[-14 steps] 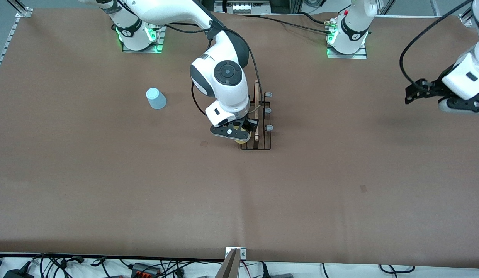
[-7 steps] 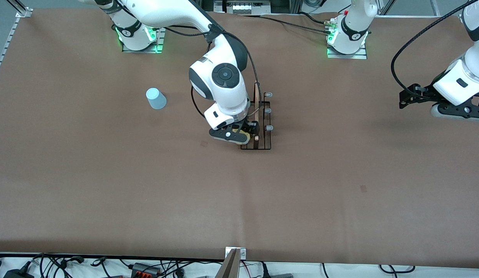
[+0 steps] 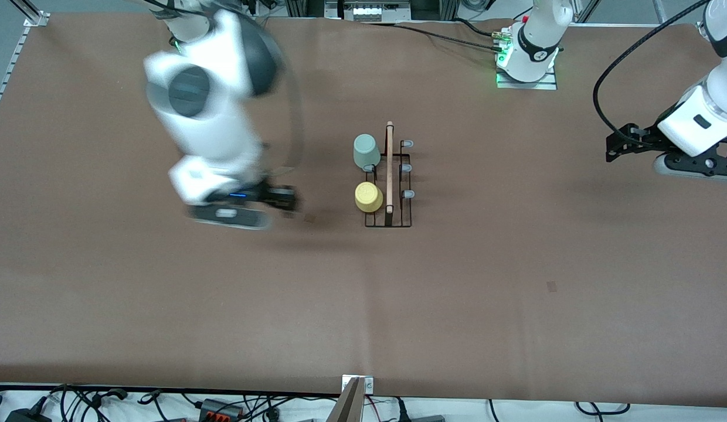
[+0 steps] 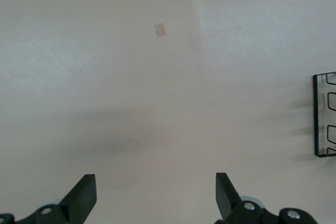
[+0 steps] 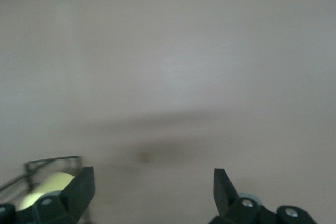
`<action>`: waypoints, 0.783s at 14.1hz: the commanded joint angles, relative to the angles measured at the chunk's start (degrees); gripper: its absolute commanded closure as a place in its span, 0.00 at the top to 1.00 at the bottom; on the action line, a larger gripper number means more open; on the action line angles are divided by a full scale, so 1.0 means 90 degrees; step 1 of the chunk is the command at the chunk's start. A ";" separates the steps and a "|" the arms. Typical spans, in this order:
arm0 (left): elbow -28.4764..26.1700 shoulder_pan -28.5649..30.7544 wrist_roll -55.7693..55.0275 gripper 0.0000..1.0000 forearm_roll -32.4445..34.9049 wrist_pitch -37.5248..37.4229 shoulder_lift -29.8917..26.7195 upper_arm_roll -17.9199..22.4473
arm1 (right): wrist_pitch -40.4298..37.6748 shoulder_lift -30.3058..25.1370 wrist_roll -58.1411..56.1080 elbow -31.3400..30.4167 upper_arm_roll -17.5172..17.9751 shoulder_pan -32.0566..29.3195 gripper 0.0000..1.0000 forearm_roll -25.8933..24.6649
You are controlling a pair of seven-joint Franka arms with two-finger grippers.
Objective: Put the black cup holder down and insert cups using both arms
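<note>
The black cup holder (image 3: 403, 218) stands mid-table with its wooden rod handle (image 3: 389, 167) running along its middle. A pale green cup (image 3: 366, 150) and a yellow cup (image 3: 368, 197) sit upside down on its pegs on the side toward the right arm's end. The three grey-tipped pegs (image 3: 406, 168) on the side toward the left arm's end are bare. My right gripper (image 3: 283, 200) (image 5: 152, 195) is open and empty, blurred with motion over bare table beside the holder (image 5: 52, 161). The yellow cup (image 5: 50, 187) shows in its wrist view. My left gripper (image 3: 614, 149) (image 4: 156, 198) hangs open and empty over the left arm's end. The holder's edge (image 4: 321, 124) shows in its wrist view. The light blue cup is hidden.
Both arm bases stand along the table edge farthest from the front camera, the left arm's base (image 3: 526, 61) with a green light. Small dark marks (image 3: 551, 286) (image 3: 309, 218) lie on the brown table cover. Cables (image 3: 223, 405) and a clamp (image 3: 357, 387) line the nearest edge.
My right gripper opened, left the yellow cup on the holder's peg and swung away toward the right arm's end, uncovering both cups. The left arm shifted only slightly.
</note>
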 commanded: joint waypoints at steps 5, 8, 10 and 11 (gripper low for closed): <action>0.0125 0.0071 -0.0057 1.00 -0.0129 -0.0160 -0.0076 -0.0002 | -0.1075 -0.1386 -0.2890 -0.0619 0.0164 -0.2589 1.00 0.0046; 0.0125 0.0071 -0.0057 1.00 -0.0129 -0.0151 -0.0076 -0.0002 | -0.1789 -0.1563 -0.2921 -0.0619 0.0135 -0.2836 1.00 0.0065; 0.0115 0.0081 -0.0057 1.00 -0.0129 -0.0160 -0.0066 -0.0002 | -0.1790 -0.1505 -0.3134 -0.0658 0.0135 -0.2807 1.00 0.0075; 0.0115 0.0081 -0.0067 1.00 -0.0129 -0.0180 -0.0076 -0.0002 | -0.1732 -0.1486 -0.3155 -0.0706 0.0164 -0.2797 1.00 0.0075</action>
